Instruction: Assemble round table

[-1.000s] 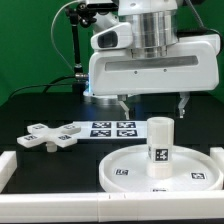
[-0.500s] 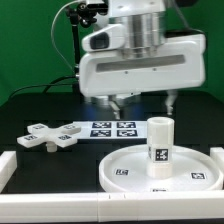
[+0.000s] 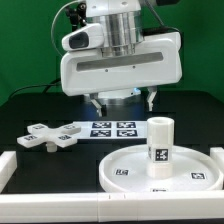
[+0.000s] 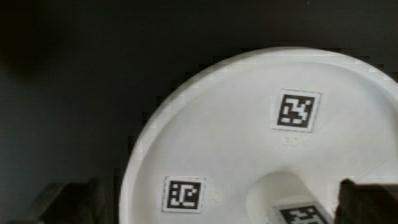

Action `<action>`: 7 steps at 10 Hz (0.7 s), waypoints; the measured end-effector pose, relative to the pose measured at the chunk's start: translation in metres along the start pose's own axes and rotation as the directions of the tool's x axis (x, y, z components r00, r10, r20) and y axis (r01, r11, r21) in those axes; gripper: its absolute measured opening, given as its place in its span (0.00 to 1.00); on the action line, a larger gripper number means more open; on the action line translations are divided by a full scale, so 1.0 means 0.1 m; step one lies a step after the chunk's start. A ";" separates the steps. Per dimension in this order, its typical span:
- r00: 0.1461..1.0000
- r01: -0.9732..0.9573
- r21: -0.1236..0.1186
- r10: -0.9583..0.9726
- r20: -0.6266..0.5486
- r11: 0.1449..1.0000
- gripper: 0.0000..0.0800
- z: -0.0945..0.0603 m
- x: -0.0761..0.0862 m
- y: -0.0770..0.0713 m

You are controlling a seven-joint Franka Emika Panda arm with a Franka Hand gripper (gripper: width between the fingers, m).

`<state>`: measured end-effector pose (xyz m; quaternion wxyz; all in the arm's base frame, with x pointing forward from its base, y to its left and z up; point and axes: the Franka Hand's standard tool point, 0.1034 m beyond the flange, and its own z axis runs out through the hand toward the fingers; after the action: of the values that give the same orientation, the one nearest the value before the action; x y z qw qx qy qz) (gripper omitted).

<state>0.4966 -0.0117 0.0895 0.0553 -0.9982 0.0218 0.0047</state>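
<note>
The white two-finger gripper (image 3: 123,100) hangs above the black worktop (image 3: 200,125), on the far side of the parts. Its two fingers (image 3: 97,104) stand wide apart with nothing between them, and it touches no part.

The large white plastic disc with a raised rim (image 3: 195,158) lies flat at the near right of the exterior view. Its open face is up and carries square black-and-white tags. The short white cylinder leg (image 3: 160,147) stands upright in the middle of the disc. Its long axis is vertical, and one tag on its side faces the camera.

The white cross-shaped foot (image 3: 45,137) lies flat on the worktop at the exterior view's left, well apart from the disc. The marker board (image 3: 112,129) lies just beside the foot, a little farther than the disc.

The wrist view looks down on the disc and its tags. The leg shows there only in part, at the bottom edge.
</note>
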 end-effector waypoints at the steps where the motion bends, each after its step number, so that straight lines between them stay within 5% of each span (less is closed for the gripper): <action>1: 1.000 0.015 -0.002 -0.015 0.003 1.000 0.81 -0.01 -0.02 0.06; 6: 0.995 -0.092 -0.048 0.091 -0.029 0.995 0.81 -0.07 -0.24 0.94; 7: 0.996 -0.091 -0.046 0.090 -0.022 0.995 0.81 -0.06 -0.25 0.91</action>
<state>0.4679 -0.1015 0.0855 0.0312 -0.9972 0.0676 -0.0025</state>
